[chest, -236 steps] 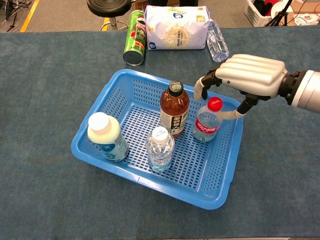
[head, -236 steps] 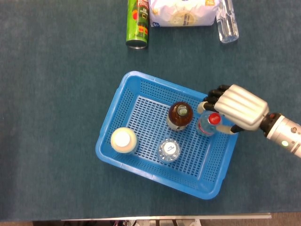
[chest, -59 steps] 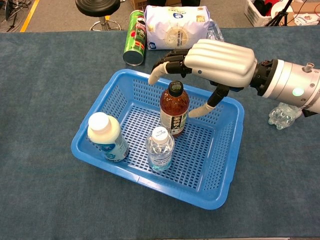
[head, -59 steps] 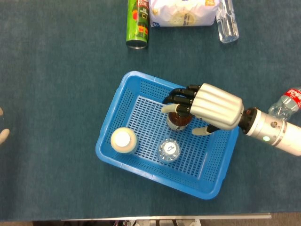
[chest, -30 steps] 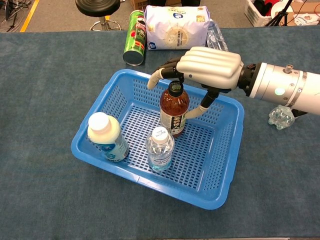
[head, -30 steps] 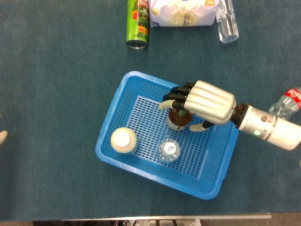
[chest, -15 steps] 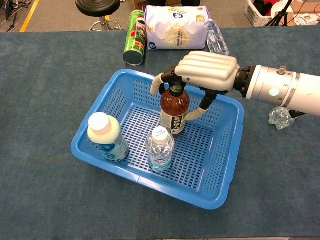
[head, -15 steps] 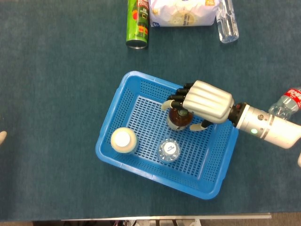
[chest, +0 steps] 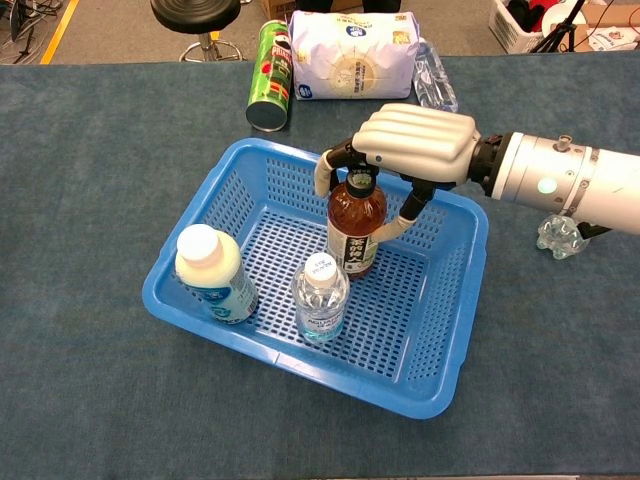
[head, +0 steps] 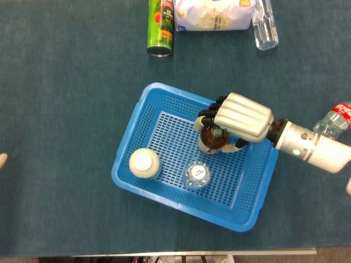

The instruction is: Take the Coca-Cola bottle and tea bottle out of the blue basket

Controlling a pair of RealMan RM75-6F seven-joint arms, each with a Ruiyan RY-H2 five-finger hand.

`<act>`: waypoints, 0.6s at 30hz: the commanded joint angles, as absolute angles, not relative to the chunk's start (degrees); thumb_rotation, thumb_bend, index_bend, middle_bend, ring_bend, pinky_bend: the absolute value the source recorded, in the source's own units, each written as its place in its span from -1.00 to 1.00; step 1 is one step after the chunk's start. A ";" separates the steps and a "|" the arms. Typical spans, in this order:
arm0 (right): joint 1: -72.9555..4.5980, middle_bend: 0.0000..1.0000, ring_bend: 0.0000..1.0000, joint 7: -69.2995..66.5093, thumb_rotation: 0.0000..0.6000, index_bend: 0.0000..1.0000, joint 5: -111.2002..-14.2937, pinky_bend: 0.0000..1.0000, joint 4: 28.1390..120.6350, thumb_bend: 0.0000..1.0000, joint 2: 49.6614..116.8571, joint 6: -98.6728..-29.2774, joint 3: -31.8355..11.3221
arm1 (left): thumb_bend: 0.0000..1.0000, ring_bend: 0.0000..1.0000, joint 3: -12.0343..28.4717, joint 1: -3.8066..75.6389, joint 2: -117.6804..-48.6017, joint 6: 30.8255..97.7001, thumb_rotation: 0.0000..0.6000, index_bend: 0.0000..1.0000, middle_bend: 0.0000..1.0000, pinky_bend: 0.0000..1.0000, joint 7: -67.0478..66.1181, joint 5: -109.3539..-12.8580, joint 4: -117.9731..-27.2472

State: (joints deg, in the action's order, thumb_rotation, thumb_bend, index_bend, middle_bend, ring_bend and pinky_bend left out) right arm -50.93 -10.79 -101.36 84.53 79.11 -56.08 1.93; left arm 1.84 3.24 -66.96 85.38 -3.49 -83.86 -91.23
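Near: water bottle (chest: 321, 297) and milk bottle (chest: 210, 272) in blue basket (chest: 420, 372). Behind, right hand (chest: 412, 142) w/ fingers curled round tea bottle (chest: 354, 232) neck. Coca-Cola bottle (head: 334, 118) lies outside, right.

The green can (head: 160, 27) lying on the surface shows part of a brand name, seemingly "PRING", in the head view; the tea bottle (chest: 353, 234) carries a label with characters too small to read; the Coca-Cola bottle (head: 333, 118) shows only its red label, script unreadable.
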 commanded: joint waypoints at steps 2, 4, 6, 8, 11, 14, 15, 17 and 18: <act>-50.79 0.07 0.06 -10.89 1.00 -0.20 -101.26 0.03 84.18 -0.71 79.39 -56.38 2.00 | -0.71 -0.23 1.84 3.20 -66.98 85.33 1.00 -0.05 -0.25 0.14 -3.37 -83.79 -91.15; -50.66 0.08 0.08 -11.09 1.00 -0.18 -101.19 0.03 83.96 -0.69 79.57 -56.70 2.01 | -0.71 -0.23 1.80 3.18 -67.00 85.30 1.00 -0.05 -0.25 0.14 -3.32 -83.81 -91.10; -50.53 0.13 0.12 -11.34 1.00 -0.14 -101.12 0.04 83.73 -0.65 79.73 -57.06 1.98 | -0.71 -0.23 1.82 3.20 -67.04 85.26 1.00 -0.05 -0.25 0.14 -3.27 -83.81 -91.03; -50.44 0.16 0.13 -11.62 1.00 -0.11 -101.10 0.05 83.60 -0.63 79.78 -57.37 1.99 | -0.71 -0.23 1.85 3.20 -67.08 85.25 1.00 -0.05 -0.25 0.14 -3.25 -83.78 -90.99; -50.29 0.19 0.15 -12.24 1.00 -0.08 -101.07 0.06 83.64 -0.61 79.69 -57.91 1.96 | -0.71 -0.23 1.81 3.17 -67.10 85.27 1.00 -0.05 -0.25 0.14 -3.25 -83.84 -90.96; -50.12 0.22 0.18 -12.77 1.00 -0.05 -101.07 0.07 83.87 -0.59 79.44 -58.52 1.90 | -0.71 -0.23 1.84 3.21 -67.15 85.24 1.00 -0.05 -0.25 0.14 -3.30 -83.88 -90.96; -50.06 0.23 0.19 -12.98 1.00 -0.05 -101.04 0.08 84.02 -0.59 79.32 -58.71 1.88 | -0.71 -0.23 1.84 3.21 -67.14 85.26 1.00 -0.05 -0.25 0.14 -3.31 -83.92 -90.98; -49.93 0.25 0.20 -13.34 1.00 -0.03 -101.03 0.10 84.38 -0.59 78.97 -59.12 1.82 | -0.71 -0.23 1.89 3.29 -67.15 85.17 1.00 -0.05 -0.25 0.14 -3.38 -83.90 -91.00; -49.87 0.25 0.21 -13.47 1.00 -0.03 -101.02 0.11 84.59 -0.59 78.75 -59.36 1.76 | -0.71 -0.23 1.93 3.35 -67.26 85.06 1.00 -0.05 -0.25 0.14 -3.44 -83.84 -90.92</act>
State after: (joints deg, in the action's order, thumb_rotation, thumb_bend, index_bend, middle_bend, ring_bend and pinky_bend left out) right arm -49.94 -13.39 -101.03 84.46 78.87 -59.23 1.81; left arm 1.90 3.32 -67.20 85.10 -3.41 -83.87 -90.97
